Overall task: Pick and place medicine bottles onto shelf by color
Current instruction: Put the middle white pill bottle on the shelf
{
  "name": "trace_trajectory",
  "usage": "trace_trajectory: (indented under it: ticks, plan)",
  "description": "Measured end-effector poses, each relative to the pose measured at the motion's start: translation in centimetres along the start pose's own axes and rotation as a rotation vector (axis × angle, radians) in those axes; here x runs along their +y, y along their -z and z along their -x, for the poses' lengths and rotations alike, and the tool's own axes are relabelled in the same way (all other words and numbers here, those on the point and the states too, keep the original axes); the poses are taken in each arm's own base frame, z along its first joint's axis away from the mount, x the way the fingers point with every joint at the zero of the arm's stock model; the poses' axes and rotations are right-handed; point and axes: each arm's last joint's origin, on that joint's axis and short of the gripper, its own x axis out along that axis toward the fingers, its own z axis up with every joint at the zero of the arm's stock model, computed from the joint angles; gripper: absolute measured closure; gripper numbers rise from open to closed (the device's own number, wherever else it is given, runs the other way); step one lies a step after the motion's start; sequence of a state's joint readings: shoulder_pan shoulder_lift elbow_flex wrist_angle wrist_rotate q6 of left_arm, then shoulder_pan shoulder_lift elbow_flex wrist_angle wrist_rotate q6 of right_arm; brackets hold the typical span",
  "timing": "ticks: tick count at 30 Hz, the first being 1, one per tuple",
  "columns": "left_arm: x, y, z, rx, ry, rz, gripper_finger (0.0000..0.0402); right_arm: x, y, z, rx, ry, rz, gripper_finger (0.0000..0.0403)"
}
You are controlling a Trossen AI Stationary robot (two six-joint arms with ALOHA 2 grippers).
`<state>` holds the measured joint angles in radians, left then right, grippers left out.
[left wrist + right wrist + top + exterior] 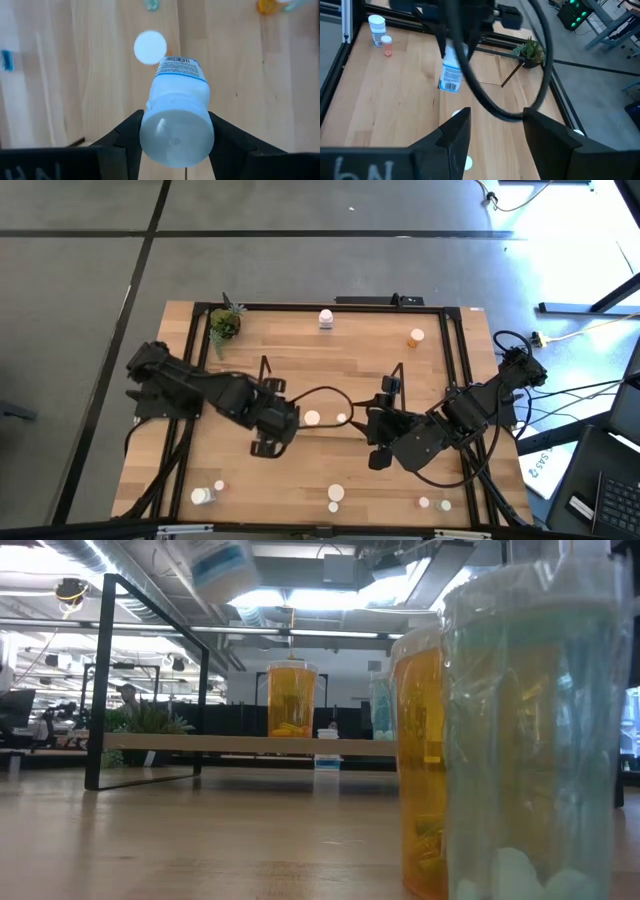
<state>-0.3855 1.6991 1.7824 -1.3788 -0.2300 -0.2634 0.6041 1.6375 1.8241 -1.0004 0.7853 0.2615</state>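
My left gripper (175, 135) is shut on a white bottle with a blue-edged label (177, 100), high above the table's middle. The bottle also shows in the right wrist view (451, 75) and at the top of the low view (220, 565). A white cap (150, 47) lies below it. The shelf (250, 744) has a wood board in a black wire frame, and an orange bottle (291, 700) and a teal one (380, 705) stand on it. My right gripper (495, 140) is open and empty, right of the middle (378, 442). My left gripper pinches the white bottle's wide round end (175, 142) between its two fingers (131, 132), one on each side. The fingers come from above, pointing down. The bottle hangs below them, tilted, label end (178, 67) lowest, clear of table and shelf.
A white bottle (326, 318) and an orange one (416, 337) stand at the far side, with a green plant (225, 325) at the far left. Several small bottles stand along the near edge (336, 493). An orange (430, 760) and a teal bottle (530, 740) fill the low view's right.
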Motion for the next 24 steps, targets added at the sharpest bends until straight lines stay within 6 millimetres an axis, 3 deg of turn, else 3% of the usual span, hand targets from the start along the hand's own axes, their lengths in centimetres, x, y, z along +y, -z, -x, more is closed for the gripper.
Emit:
trace_trajectory:
  ticks: [8,13,24]
  plan:
    - [4.1,-0.6,-1.0,0.052,0.045,0.146,0.0241,0.0,0.0,0.0,0.000,0.000,0.000,0.0221]
    - [6.1,-0.8,-2.6,0.141,0.011,0.206,0.0241,0.0,0.0,0.0,0.000,0.000,0.000,0.0221]
    - [5.0,-1.3,-4.8,0.228,0.004,0.182,0.0241,0.0,0.2,0.0,0.013,0.003,-0.011,0.0221]
